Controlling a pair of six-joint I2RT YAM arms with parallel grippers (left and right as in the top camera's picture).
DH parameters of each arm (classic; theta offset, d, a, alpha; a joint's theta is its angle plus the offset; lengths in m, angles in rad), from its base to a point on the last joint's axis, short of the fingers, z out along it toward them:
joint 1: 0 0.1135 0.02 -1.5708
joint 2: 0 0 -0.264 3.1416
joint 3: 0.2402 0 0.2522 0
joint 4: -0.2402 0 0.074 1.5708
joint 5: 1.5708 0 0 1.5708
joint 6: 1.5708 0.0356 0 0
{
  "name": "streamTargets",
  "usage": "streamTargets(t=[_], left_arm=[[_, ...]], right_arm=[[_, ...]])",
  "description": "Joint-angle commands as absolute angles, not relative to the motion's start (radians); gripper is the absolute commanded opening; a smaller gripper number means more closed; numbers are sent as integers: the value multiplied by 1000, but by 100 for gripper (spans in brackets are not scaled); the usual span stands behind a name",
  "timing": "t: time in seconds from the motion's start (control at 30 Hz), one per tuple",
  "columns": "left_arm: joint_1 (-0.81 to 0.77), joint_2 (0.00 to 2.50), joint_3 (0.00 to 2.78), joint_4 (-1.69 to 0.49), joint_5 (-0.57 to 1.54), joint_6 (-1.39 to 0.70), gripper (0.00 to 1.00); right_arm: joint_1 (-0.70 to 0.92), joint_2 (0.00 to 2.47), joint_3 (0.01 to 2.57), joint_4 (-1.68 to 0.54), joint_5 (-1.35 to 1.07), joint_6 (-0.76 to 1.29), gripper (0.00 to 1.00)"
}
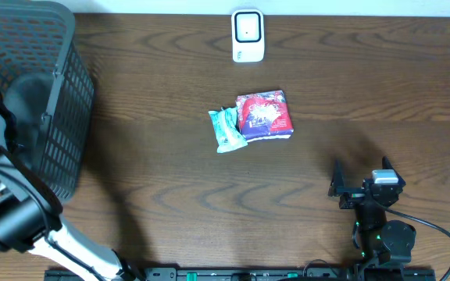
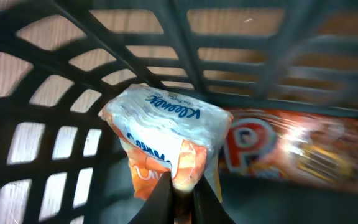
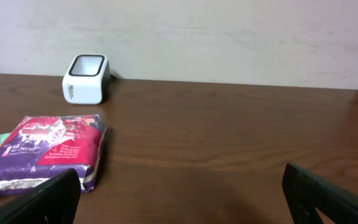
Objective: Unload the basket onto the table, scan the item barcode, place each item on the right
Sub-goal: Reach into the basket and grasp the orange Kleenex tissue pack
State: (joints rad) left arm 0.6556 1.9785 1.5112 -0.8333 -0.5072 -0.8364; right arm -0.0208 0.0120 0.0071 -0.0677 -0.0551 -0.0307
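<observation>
1. At the far left corner of the dark wooden worktop (image 1: 170, 203) stands a black plastic lattice basket (image 1: 61, 94).
2. The white-and-black left arm (image 1: 22, 218) rises from the near left corner and reaches over the rim into the basket.
3. The left gripper (image 2: 182, 185) is inside the basket. Its jaws are pressed fully together on the lower edge of a soft tissue pack (image 2: 166, 118), which is white and blue on top, orange below and printed "Kleenex".
4. The tissue pack is tilted in the grip. Whether it rests on the basket floor cannot be determined.
5. A shiny orange packet (image 2: 278, 146) lies in the basket just beside the tissue pack. It is blurred in the left wrist view.
6. A white box-shaped barcode scanner (image 1: 248, 35) stands at the middle of the far edge, well apart from the basket.
7. A flat red-and-purple packet (image 1: 264, 115) lies at the centre of the worktop. A small green packet (image 1: 227, 129) touches its left side.
8. The right gripper (image 1: 360, 170) sits near the near right corner. Its fingers point toward the far edge, and its jaws are spread wide and hold nothing.
</observation>
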Motion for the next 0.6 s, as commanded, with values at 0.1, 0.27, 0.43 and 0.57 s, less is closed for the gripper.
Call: streamTargets(t=[0.1, 0.27, 0.43, 0.57], left_arm=[[634, 1713, 1509, -832, -352, -816, 7], [584, 1526, 1509, -812, -207, -816, 8], [469, 1362, 1509, -778, -61, -800, 7], [293, 1247, 1509, -757, -48, -778, 7]], right_arm=[[-7, 6, 5, -72, -54, -39, 99], [-7, 6, 5, -72, -54, -39, 99], [-7, 6, 5, -71, -54, -39, 99], [-7, 6, 5, -72, -54, -39, 99]])
